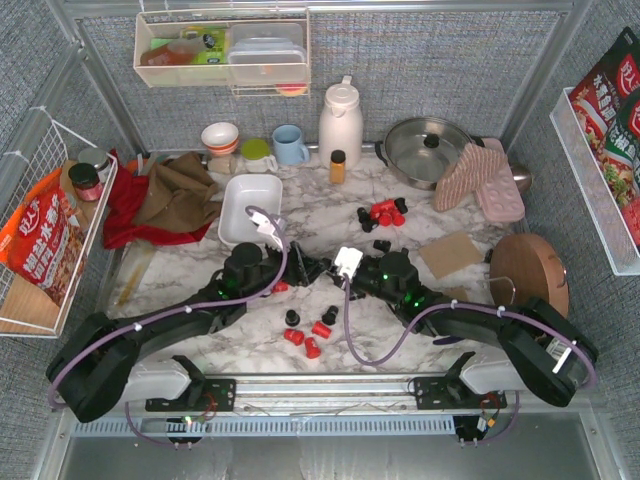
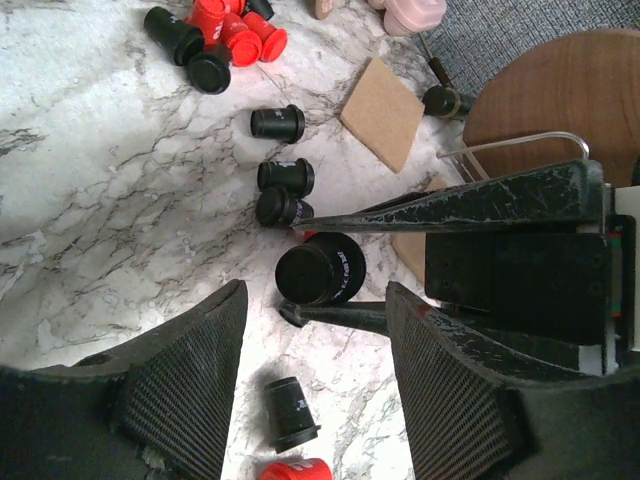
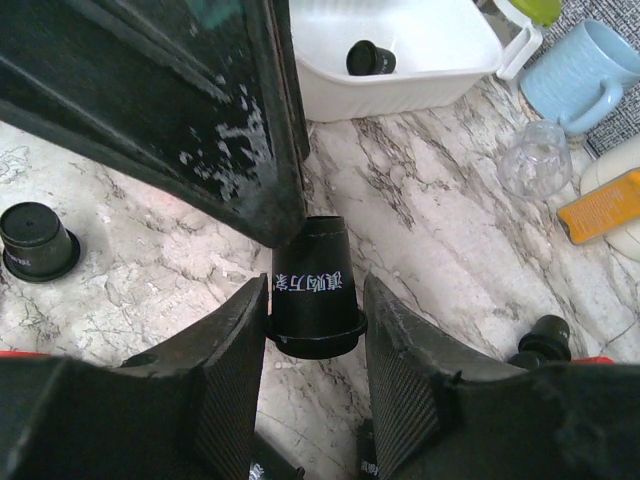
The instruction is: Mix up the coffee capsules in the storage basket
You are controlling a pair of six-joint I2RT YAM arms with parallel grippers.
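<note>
My right claw is closed on a black capsule, gripping it by the sides at the middle of the table. My left claw faces it with its jaws wide. The capsule sits just beyond the left fingertips and nothing is between them yet, so this looks to me like a hand-over about to happen.

The basket stands near, behind the two claws. The part of it I can see holds one lone capsule, also black. The loose capsules lie out on the table: a red and black cluster to the right, and a few red ones close to the arm bases. So most of the job remains.

My worries:
- The two claws are very close, with one left finger right beside the held capsule. If I close the left claw off-line, it will pinch the right claw's fingers rather than the capsule.
- The capsule is tapered and smooth, so a grip near its narrow end could squeeze it out.
- If the right claw lets go before the left has hold, the capsule will drop and roll among the others.
- A careless swing toward the basket could knock it.
</note>
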